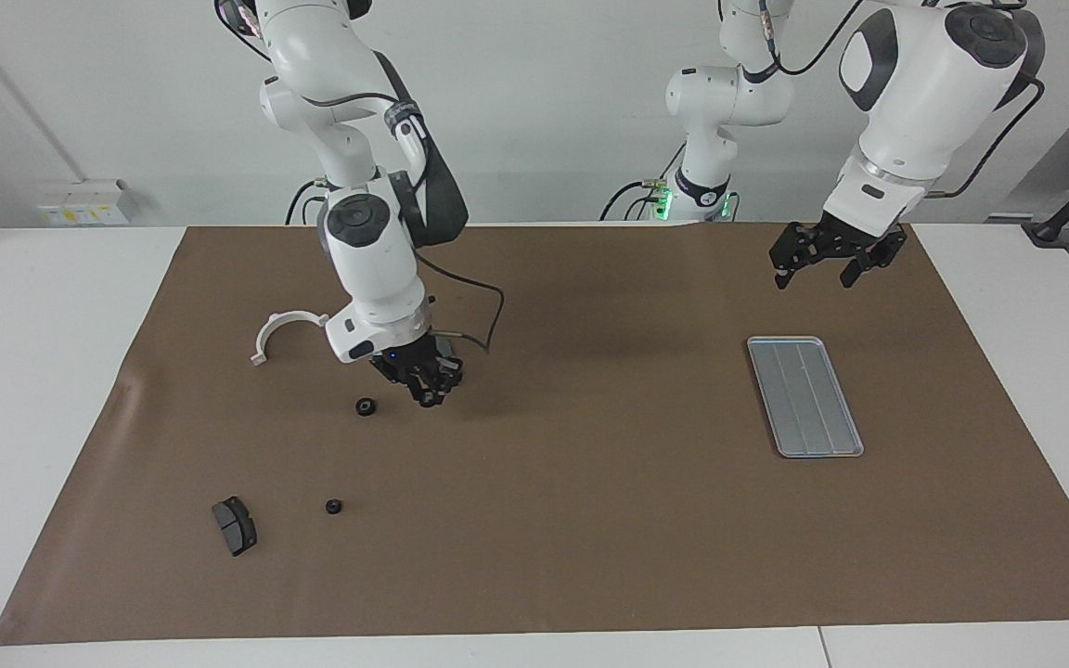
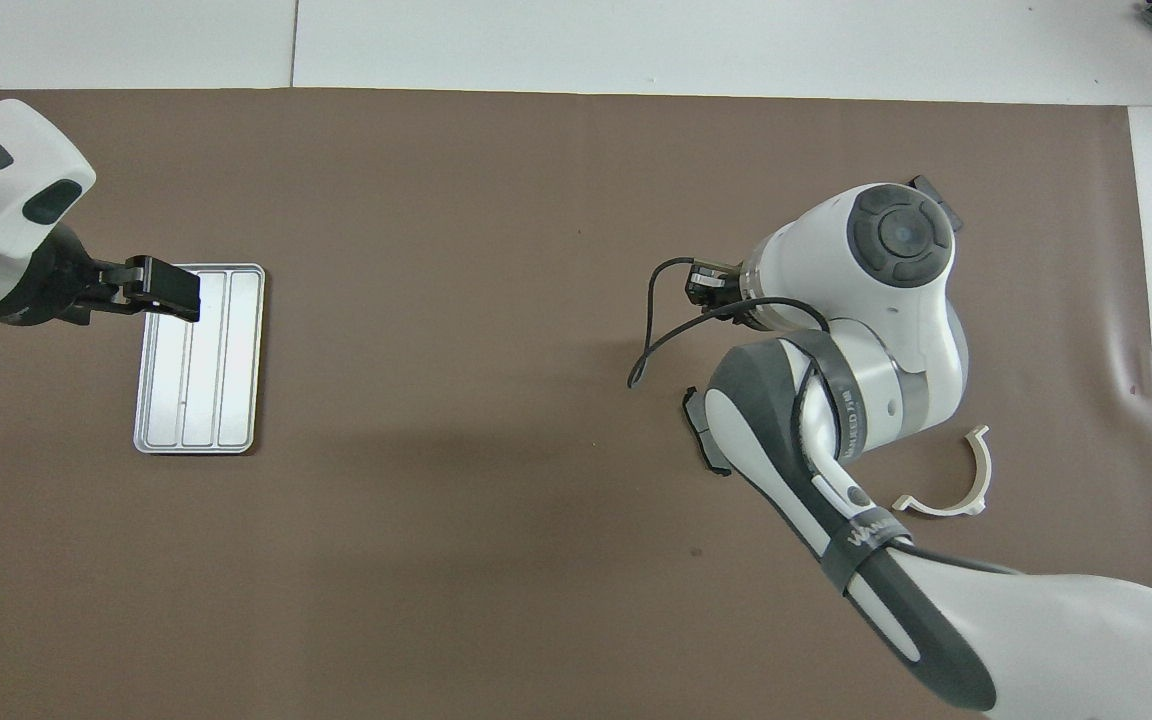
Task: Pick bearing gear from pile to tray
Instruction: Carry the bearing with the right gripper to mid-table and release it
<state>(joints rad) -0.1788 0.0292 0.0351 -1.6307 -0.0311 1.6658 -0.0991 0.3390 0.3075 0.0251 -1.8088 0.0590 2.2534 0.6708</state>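
Counter (image 1: 590,520): brown mat, carrying all items. My right arm: reaches over the pile at its end of the counter; right gripper (image 1: 430,388) low beside a gear, clenched, most likely on another gear. My left arm: waits, left gripper (image 1: 822,264) raised by the tray's far end, fingers spread, holding nothing. Tray (image 1: 804,396): silver, grooved, no gear in it, well apart from the pile. White bracket (image 1: 279,332): nearest the robots. Brake pad (image 1: 235,525): farthest out. Gears: one (image 1: 366,406) just beside my right gripper, another (image 1: 334,507) farther out. Judgement: keep hold of the gripped part, carry it to the tray, release. Overhead, my arm hides both gears.
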